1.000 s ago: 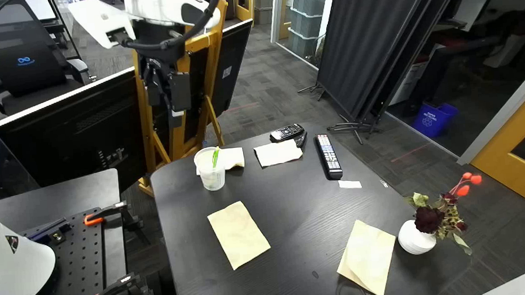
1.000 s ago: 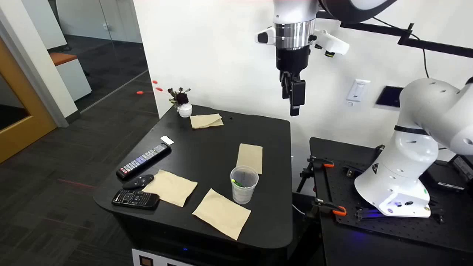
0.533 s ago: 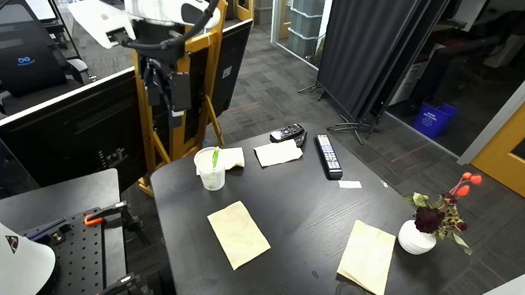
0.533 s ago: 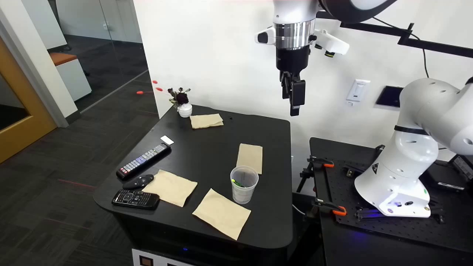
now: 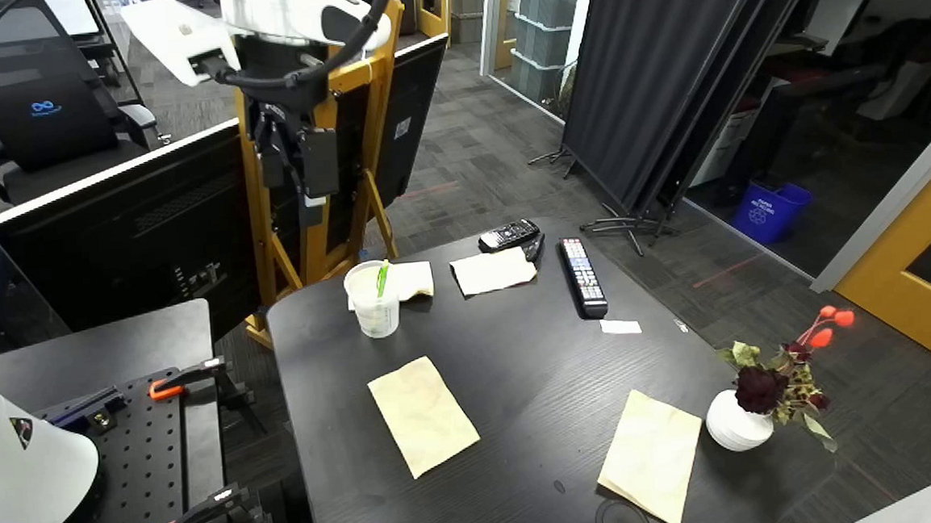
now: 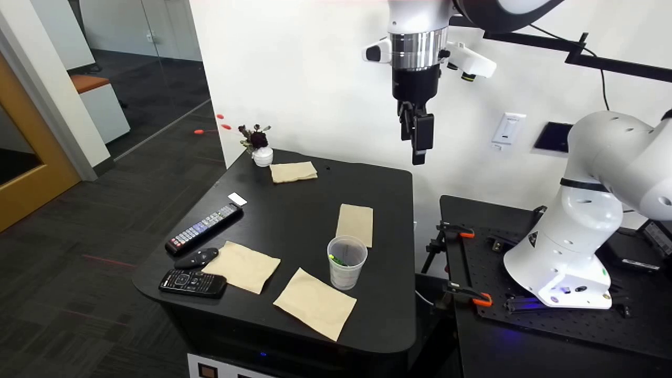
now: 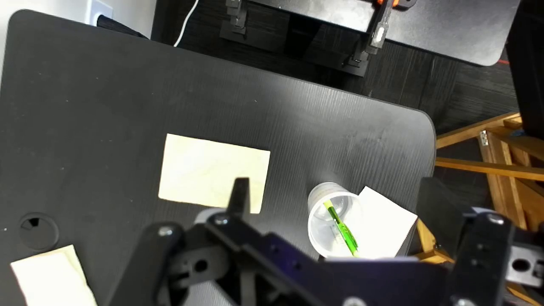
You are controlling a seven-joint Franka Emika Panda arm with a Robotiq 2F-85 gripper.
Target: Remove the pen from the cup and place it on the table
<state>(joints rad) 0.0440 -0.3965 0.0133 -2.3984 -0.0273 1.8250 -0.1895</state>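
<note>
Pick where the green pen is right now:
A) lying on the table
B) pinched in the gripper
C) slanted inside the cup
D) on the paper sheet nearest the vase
C: the wrist view looks down into the cup, where the green pen lies at a slant, and both exterior views also show green within it.

In an exterior view: blue bin (image 5: 772,218), RECYCLING in white, nearby lettering blurred, arrows symbol (image 5: 756,216) beneath. Chair (image 5: 42,138): blue infinity-loop logo (image 5: 45,106), lettering under it too small to read. Long remote (image 6: 205,228), short remote (image 6: 192,283), cup (image 6: 345,273): marks illegible. Arm base (image 6: 564,265): triangular sign (image 6: 533,239), detail unclear.
</note>
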